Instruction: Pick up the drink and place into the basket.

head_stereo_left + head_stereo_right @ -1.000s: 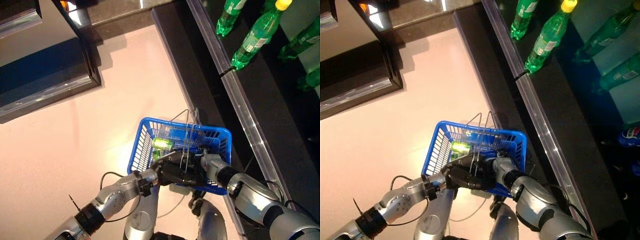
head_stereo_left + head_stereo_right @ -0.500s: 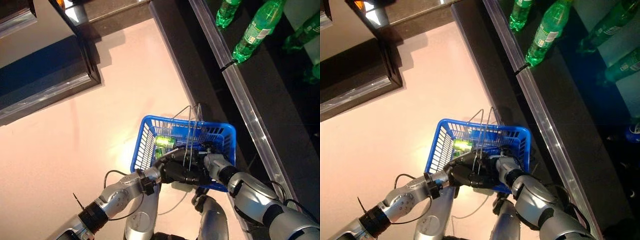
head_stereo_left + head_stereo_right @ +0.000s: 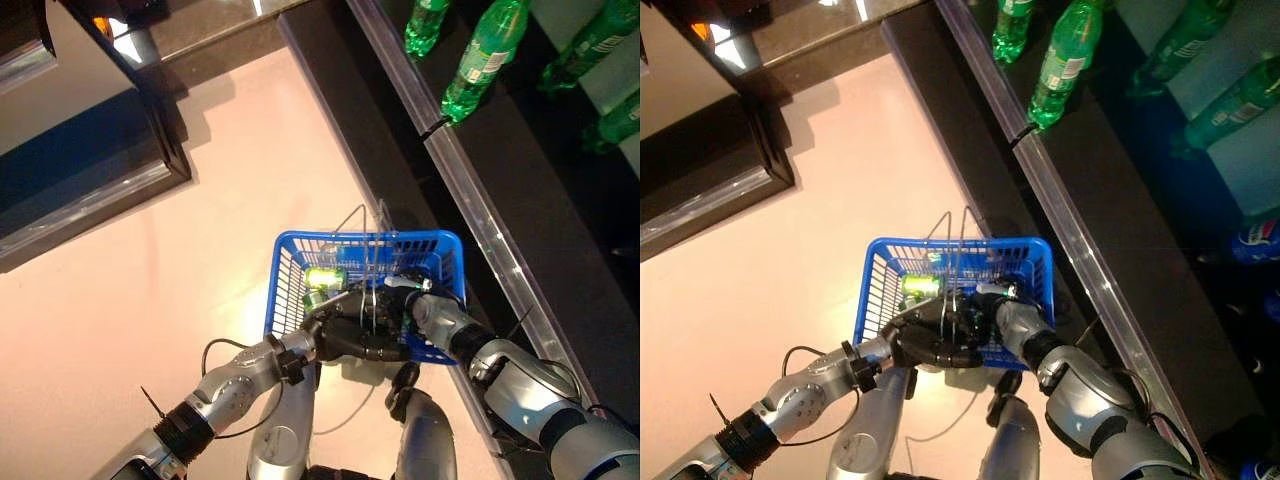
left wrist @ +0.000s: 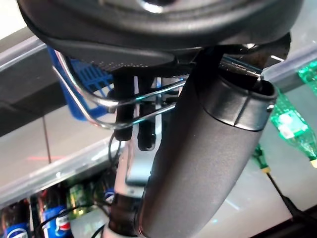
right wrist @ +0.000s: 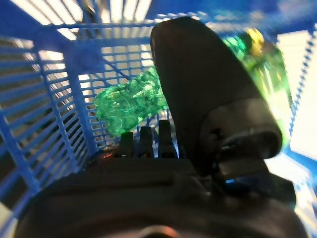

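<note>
A blue wire basket [image 3: 290, 272] hangs above the floor. My left hand [image 3: 345, 338] is shut on its two metal handles [image 4: 129, 101], which cross under the curled fingers in the left wrist view. A green drink bottle [image 3: 325, 278] lies on its side on the basket's floor, also seen as the bottle [image 5: 131, 101] just past my right hand's fingers. My right hand [image 3: 420, 305] is inside the basket at its right side, fingers straight and thumb raised clear of the bottle.
A dark shelf with a clear front rail [image 3: 480, 220] runs along the right. It holds several green bottles [image 3: 480, 60], with blue-labelled bottles [image 3: 1260, 235] lower down. A dark cabinet [image 3: 90, 170] stands at the upper left, across the pale floor.
The camera has shifted, so the whole scene sits differently. The right hand has moved a little deeper along the basket's right side. The left hand still holds the handles.
</note>
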### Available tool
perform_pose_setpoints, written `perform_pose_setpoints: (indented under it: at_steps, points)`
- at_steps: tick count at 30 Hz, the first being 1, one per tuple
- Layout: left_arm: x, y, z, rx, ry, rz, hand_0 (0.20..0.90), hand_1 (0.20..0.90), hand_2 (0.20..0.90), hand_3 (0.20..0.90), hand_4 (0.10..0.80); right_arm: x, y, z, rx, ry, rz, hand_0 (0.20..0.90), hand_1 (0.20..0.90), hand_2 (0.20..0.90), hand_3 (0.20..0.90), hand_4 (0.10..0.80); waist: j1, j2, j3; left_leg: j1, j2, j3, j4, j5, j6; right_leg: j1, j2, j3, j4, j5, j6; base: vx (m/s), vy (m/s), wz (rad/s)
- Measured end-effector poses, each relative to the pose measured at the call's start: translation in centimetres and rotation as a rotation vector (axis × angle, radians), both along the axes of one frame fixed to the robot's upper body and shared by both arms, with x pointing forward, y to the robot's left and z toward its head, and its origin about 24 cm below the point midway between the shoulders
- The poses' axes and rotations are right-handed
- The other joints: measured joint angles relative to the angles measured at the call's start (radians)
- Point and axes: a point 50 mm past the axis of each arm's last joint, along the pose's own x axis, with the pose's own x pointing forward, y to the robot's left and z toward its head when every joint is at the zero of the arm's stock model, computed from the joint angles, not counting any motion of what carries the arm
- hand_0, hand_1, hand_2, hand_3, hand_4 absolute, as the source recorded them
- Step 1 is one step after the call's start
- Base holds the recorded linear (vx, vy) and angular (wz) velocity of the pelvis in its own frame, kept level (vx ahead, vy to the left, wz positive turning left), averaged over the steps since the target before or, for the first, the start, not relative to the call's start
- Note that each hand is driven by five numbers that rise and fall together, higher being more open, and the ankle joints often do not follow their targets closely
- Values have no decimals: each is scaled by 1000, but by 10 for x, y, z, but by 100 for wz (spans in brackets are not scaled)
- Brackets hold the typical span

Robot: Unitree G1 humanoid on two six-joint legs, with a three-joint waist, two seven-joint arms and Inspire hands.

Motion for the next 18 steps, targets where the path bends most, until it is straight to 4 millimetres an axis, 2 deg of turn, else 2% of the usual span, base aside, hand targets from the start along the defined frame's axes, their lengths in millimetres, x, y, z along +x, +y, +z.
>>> perform_pose_setpoints:
  at_steps: [2,7,11,18]
  points:
    - [1,4,0,-7,2,21,300,300,300,200,100,1,6,17,57,-76,-1,900,900,900,900,800,-20,-1,0,21,3,4,-2,-1,1,23,2,2,-10,1,0,33,24,-5]
    - [-3,16,-7,-22,32,79,300,300,300,200,100,-3,6,39,157,-192,-36,900,900,900,900,800,-45,-3,1,60,9,21,-17,-2,1,46,10,23,-22,6,-1,28,26,-12]
    - [-6,19,-11,-25,51,95,300,300,300,200,100,-11,-10,37,166,-238,-91,900,900,900,900,800,-47,-4,1,65,18,24,-17,-3,0,59,22,23,-46,16,-2,25,15,-4]
    - [-7,25,-13,-31,59,127,300,300,300,200,100,-29,-14,33,249,-317,-139,900,900,900,900,800,-80,-5,2,82,18,32,-32,-3,1,70,23,28,-53,23,0,-2,6,-1]
